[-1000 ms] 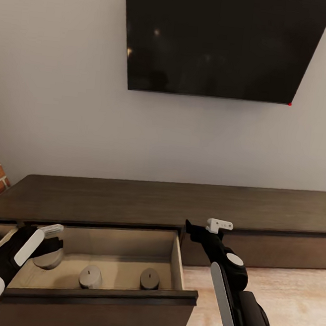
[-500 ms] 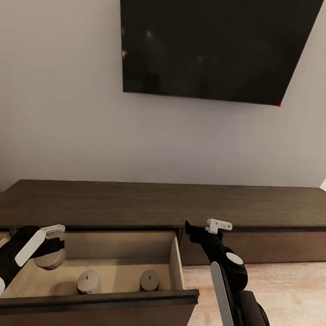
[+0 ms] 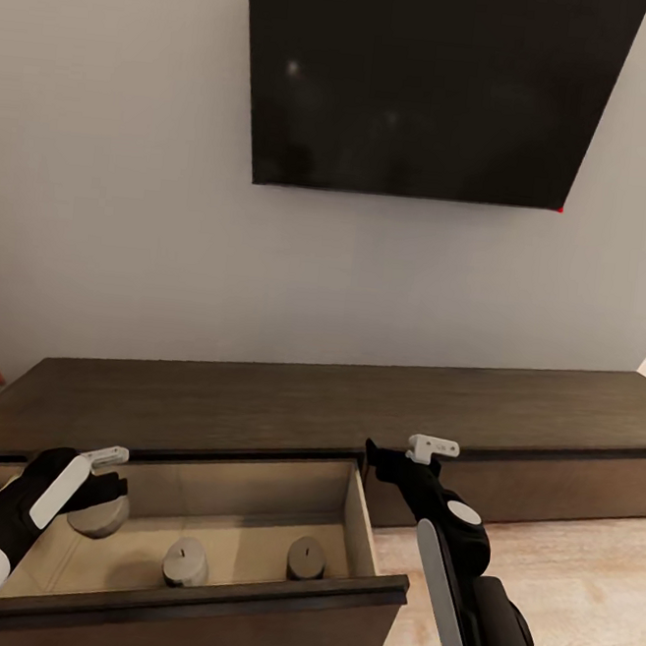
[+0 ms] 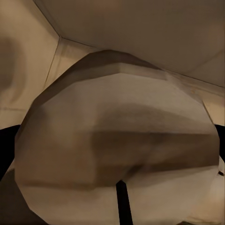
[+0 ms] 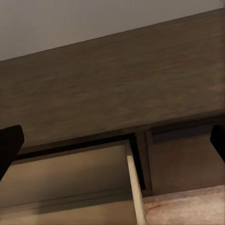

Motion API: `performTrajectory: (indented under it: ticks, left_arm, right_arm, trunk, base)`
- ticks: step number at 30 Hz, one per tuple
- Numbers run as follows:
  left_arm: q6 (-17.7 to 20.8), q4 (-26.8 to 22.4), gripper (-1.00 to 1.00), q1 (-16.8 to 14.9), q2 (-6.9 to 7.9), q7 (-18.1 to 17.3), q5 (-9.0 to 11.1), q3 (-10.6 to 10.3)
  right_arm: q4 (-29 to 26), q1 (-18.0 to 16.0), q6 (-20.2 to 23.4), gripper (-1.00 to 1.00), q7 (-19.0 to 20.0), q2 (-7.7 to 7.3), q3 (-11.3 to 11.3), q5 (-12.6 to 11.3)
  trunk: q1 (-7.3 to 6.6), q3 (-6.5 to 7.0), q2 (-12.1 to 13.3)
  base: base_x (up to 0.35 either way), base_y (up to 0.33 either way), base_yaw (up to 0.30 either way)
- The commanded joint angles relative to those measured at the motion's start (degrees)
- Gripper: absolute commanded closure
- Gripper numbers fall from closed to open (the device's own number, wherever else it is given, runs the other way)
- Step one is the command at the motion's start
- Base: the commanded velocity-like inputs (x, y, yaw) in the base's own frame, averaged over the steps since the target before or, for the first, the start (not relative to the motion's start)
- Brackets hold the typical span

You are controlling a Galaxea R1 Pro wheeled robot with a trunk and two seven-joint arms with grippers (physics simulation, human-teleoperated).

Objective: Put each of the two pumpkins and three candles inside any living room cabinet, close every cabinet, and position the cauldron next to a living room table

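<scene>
View is shifting left versus 0.5 s back; things are not moving. Cabinet (image 3: 355,405), dark brown, is spanning lower frame below the TV (image 3: 435,87); its pale open drawer (image 3: 243,542) is sitting lower left. Left gripper (image 3: 100,484) is gripping a grey-beige candle (image 3: 99,517) inside it; two candles (image 3: 185,562) are standing beside. Right gripper (image 3: 404,451) is hovering spread, empty.

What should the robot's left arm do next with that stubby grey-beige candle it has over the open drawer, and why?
Probably lower it and let go. The left gripper holds the third stubby grey-beige candle inside the long dark-brown cabinet's open pale-wood drawer, near its back left corner, clear of the two candles already standing there.
</scene>
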Motion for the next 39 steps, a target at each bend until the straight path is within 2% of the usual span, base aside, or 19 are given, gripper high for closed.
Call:
performTrajectory:
  ticks: [1,5,12,17,24,30,33,38,39]
  left_arm:
    - [0.3,-0.1,1.0,0.0,0.06,0.6,0.6,-0.3]
    - [1.2,-0.1,1.0,0.0,-0.02,0.7,0.6,-0.3]
    - [1.4,-0.1,1.0,0.0,-0.12,0.8,0.6,-0.4]
    - [1.0,-0.1,1.0,0.0,-0.09,0.9,0.6,-1.3]
    - [0.6,-0.1,1.0,0.0,0.0,0.9,0.6,-1.4]
    - [0.5,-0.2,1.0,0.0,0.02,0.9,0.7,-1.5]
    - [0.1,-0.3,1.0,0.0,0.02,0.9,0.7,-1.5]
    - [-1.2,-0.3,1.0,0.0,0.02,0.8,0.7,-1.5]
    - [-1.3,-0.3,1.0,0.0,0.02,0.8,0.7,-1.5]
  right_arm:
    - [-0.1,0.0,0.2,-1.0,-0.6,0.0,0.1,-0.6]
    - [-0.1,-0.1,0.3,-1.0,-0.5,-0.06,-0.3,-0.6]
    - [-0.1,-0.1,0.3,-1.0,-0.5,-0.16,-0.9,-0.6]
    - [-0.1,0.0,0.3,-1.0,-0.5,-0.22,-4.2,-0.6]
    - [-0.1,0.0,0.3,-1.0,-0.5,-0.3,-5.1,-0.6]
    - [-0.1,0.0,0.3,-1.0,-0.5,-0.42,-7.0,-0.6]
    - [-0.1,0.0,0.3,-1.0,-0.5,-0.43,-8.6,-0.6]
    - [-0.1,-0.3,3.1,-1.0,-0.5,-0.52,-13.9,-0.6]
    - [-0.1,-0.4,3.4,-1.0,-0.5,-0.54,-14.3,-0.6]
  trunk:
    - [-0.01,-0.06,0.0]
    - [-0.01,-0.06,0.0]
    - [0.17,-1.61,-0.1]
    - [0.3,-2.71,-0.2]
    - [0.48,-4.26,-0.3]
    - [0.64,-5.59,-0.4]
    - [0.72,-6.26,-0.4]
    - [0.85,-7.37,-0.5]
    - [0.87,-7.59,-0.5]
  base:
    - [0.001,0.009,0.0]
    - [0.001,0.004,0.0]
    - [0.0,0.0,0.0]
    - [0.0,0.0,0.0]
    - [0.0,0.0,0.0]
    - [0.0,0.0,0.0]
    - [0.0,0.0,0.0]
    - [0.0,0.0,0.0]
    - [0.0,0.0,0.0]
